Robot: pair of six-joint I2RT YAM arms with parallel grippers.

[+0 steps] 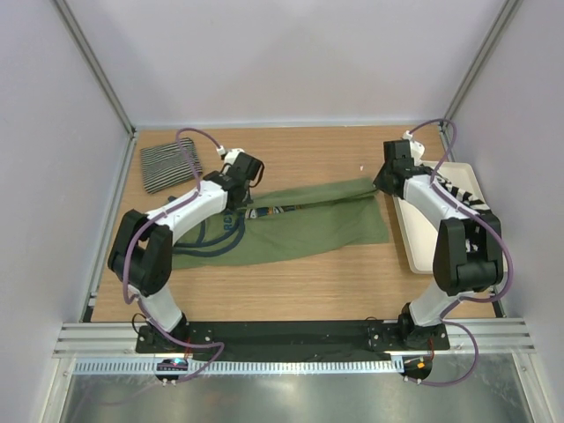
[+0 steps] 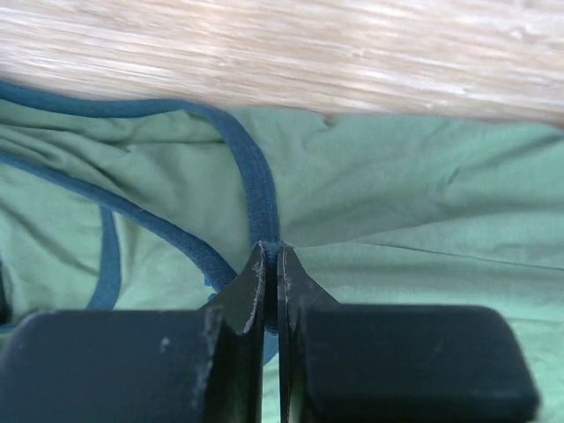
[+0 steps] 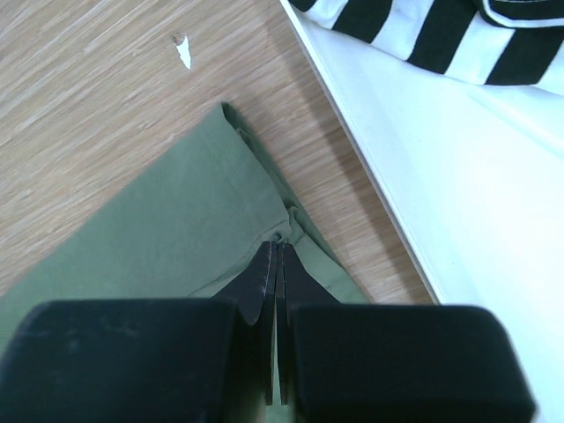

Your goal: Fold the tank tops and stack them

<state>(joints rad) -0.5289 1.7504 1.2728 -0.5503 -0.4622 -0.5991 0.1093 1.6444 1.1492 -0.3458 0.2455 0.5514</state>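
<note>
On the pale wooden worktop (image 1: 291, 286) between the two arms, a printed olive green sleeveless cloth tank top (image 1: 308, 233) lies stretched crosswise, a ridge of its cloth running from one gripper to the other. The left gripper (image 2: 271, 254) is clamped on the garment's strap end, its jaws pressed together with the dark blue binding caught between them and green cloth spreading ahead and to either side. The right gripper (image 3: 278, 248) is closed in the same way on the opposite end, pinching the hem near its corner. Just to the right of that gripper sits a cream rectangular tray (image 3: 458, 194), close to the green hem, with a broad black-and-white striped tank top (image 3: 423, 35) lying on it. Ahead of the left gripper and off to its left, a folded tank top in fine black-and-white pinstripes (image 1: 170, 166) rests flat, apart from the green one.
</note>
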